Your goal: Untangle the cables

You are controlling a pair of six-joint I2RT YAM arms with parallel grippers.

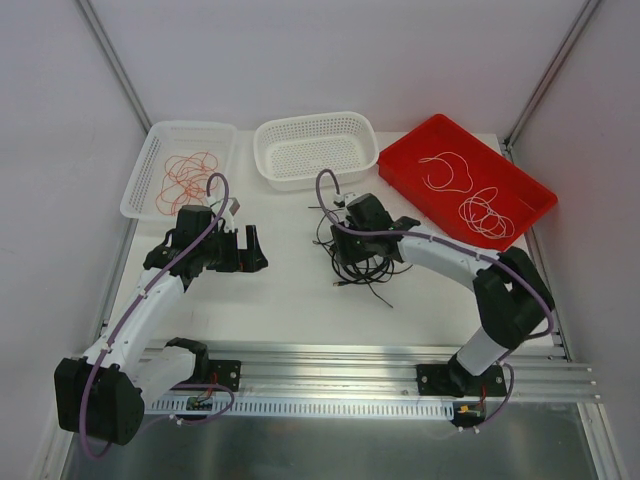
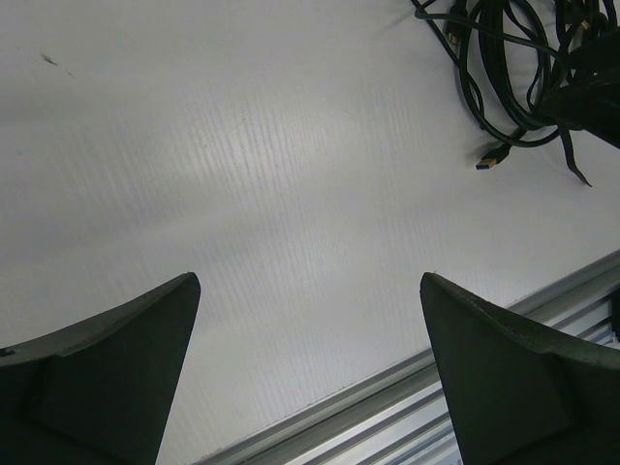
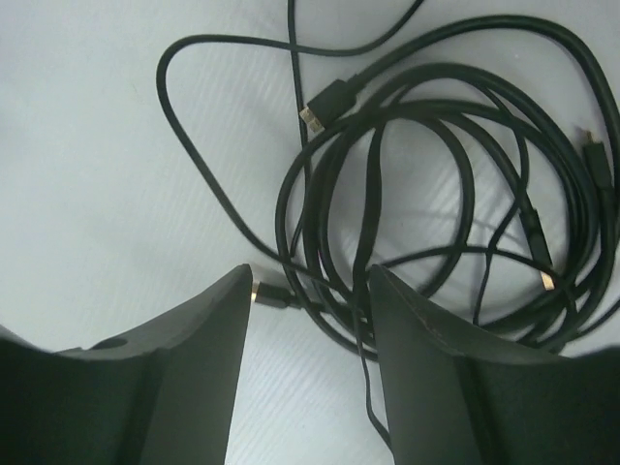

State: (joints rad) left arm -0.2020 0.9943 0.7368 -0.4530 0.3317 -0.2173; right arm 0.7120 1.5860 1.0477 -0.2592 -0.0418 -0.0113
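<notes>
Tangled thin black cords [image 3: 436, 174] with gold-tipped plugs [image 3: 312, 114] lie looped on white desk [image 1: 290, 300]; right pincer [image 3: 310, 281] parted over them, left pincer [image 2: 308, 281] released.

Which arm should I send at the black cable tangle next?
Right. The right gripper hangs directly over the black cables, jaws open with strands between them. The left gripper is open above bare table, the tangle off to its side.

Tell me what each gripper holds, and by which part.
Nothing is held. The left gripper is open and empty; the right gripper is open astride strands of tangled black cords.
</notes>
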